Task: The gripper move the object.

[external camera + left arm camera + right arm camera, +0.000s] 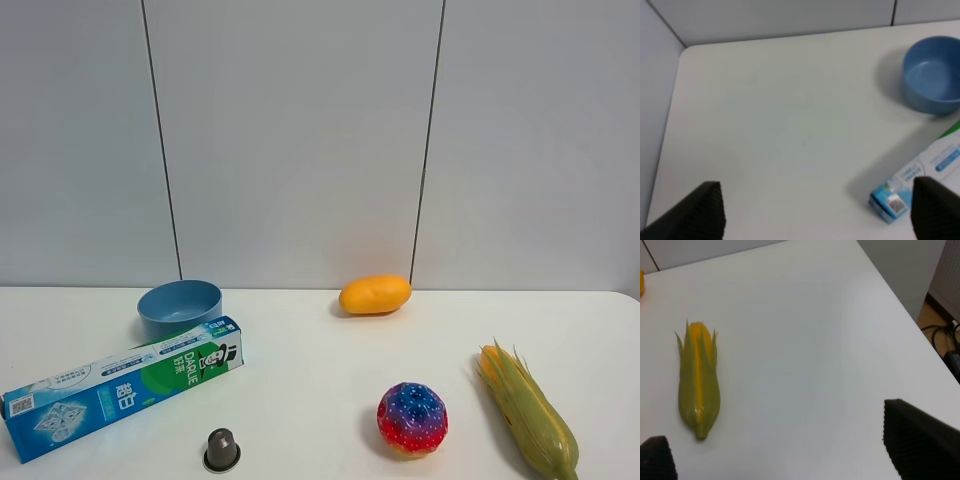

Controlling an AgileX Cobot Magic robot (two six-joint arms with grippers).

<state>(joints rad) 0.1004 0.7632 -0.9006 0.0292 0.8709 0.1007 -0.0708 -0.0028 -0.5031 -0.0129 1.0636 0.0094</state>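
Note:
The ear of corn (527,408), yellow kernels in green husk, lies on the white table at the front right. It also shows in the right wrist view (698,382). My right gripper (790,460) is open and empty, above the table and apart from the corn, which lies off to the side of one fingertip (657,460). My left gripper (815,220) is open and empty over bare table near the end of the toothpaste box (920,182). Neither gripper shows in the exterior high view.
An orange mango (375,294) lies at the back middle. A blue bowl (180,308) and the toothpaste box (125,385) are at the left. A speckled ball (412,419) sits next to the corn. A small grey capsule (222,449) stands in front. The table edge (900,300) runs well to the right of the corn.

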